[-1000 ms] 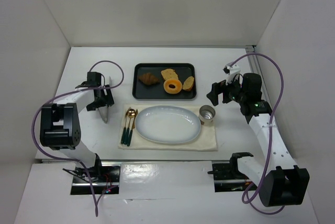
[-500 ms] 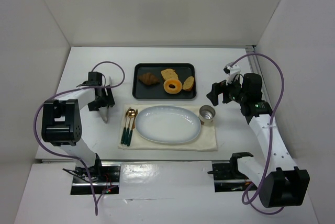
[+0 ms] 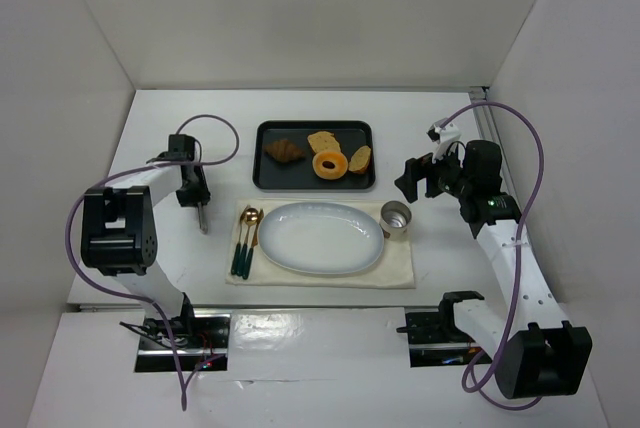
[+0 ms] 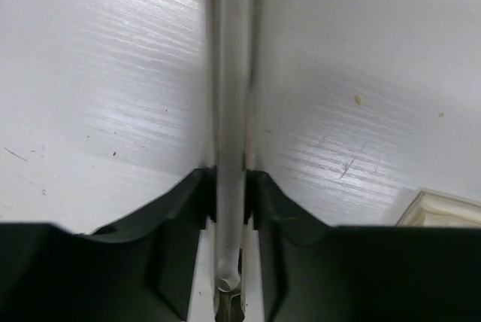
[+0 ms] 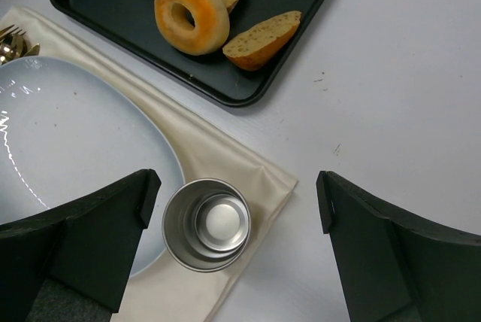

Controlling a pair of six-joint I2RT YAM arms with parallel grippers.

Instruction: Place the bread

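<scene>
Left fingers [image 3: 196, 198] pinched narrow on metal tongs [image 4: 231, 74], low over the table [image 3: 150, 128], left of the place setting. Left wrist view: both tong blades squeezed together between the 2 black pads, running straight up the frame. Joined end of the tongs points toward the near edge, just beside the cloth's [image 3: 400, 266] left border; touching or not, cannot tell.

Right fingers [image 3: 410, 180] spread wide, holding nothing. They hang above the right end of the cloth. Right wrist view puts the metal cup [image 5: 207, 223] in the gap between them, lower down and apart from both.

Bread all on the black tray [image 3: 300, 181], at the far side of the table behind the plate [image 3: 321, 237]:
- croissant [image 3: 285, 151] at the left end
- bread slice [image 3: 322, 141] in the middle, far side
- ring-shaped bun [image 3: 329, 164] just in front of that slice, touching or overlapping it
- 2nd slice [image 3: 360, 159] at the right end, lying close beside the ring

Plate is oval, pale blue, bare, sitting on the cloth. Cup stands upright on the cloth at the plate's right rim. Spoon and fork [image 3: 245, 233], gold heads and dark green handles, lie side by side on the cloth left of the plate, heads pointing away from the arm bases.

Neither set of fingers is near the tray; left is well apart from it, right is off its right end.
</scene>
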